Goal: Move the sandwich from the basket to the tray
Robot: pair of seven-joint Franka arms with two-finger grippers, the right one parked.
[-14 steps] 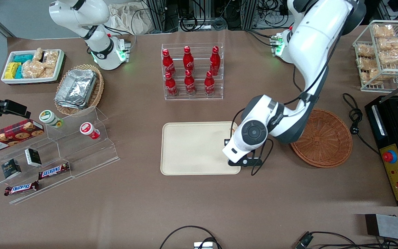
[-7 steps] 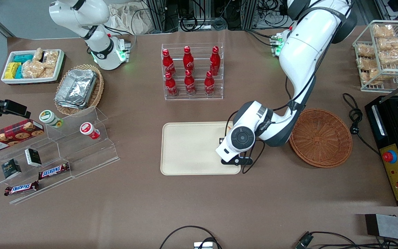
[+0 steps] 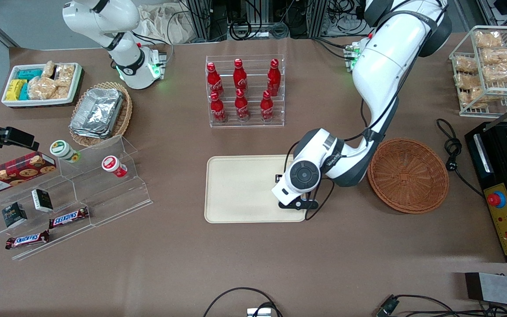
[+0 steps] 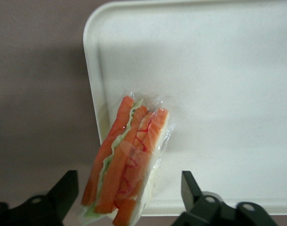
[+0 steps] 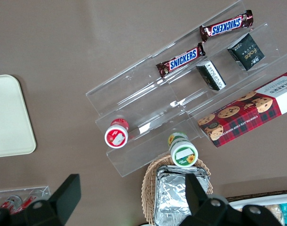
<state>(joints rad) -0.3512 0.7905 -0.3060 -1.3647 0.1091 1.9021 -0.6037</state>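
Note:
The sandwich point(image 4: 129, 160), a wrapped wedge with orange and green filling facing the wrist camera, stands on edge at the rim of the cream tray point(image 4: 219, 84). My gripper point(image 4: 127, 193) is open around it, with a gap showing between each black finger point(image 4: 63, 193) and the wrap. In the front view the gripper point(image 3: 286, 187) hangs over the tray point(image 3: 240, 189) at its end nearest the basket, and the wrist hides the sandwich. The round reddish-brown basket point(image 3: 407, 176) beside the tray holds nothing.
A clear rack of red bottles point(image 3: 244, 92) stands farther from the camera than the tray. A black appliance point(image 3: 504, 189) and a wire rack of snacks point(image 3: 486, 66) sit past the basket. An acrylic step stand point(image 3: 82, 189) with snacks lies toward the parked arm's end.
The working arm's wrist has shifted from the tray's basket-side edge a little farther over the tray. The basket now shows fully uncovered.

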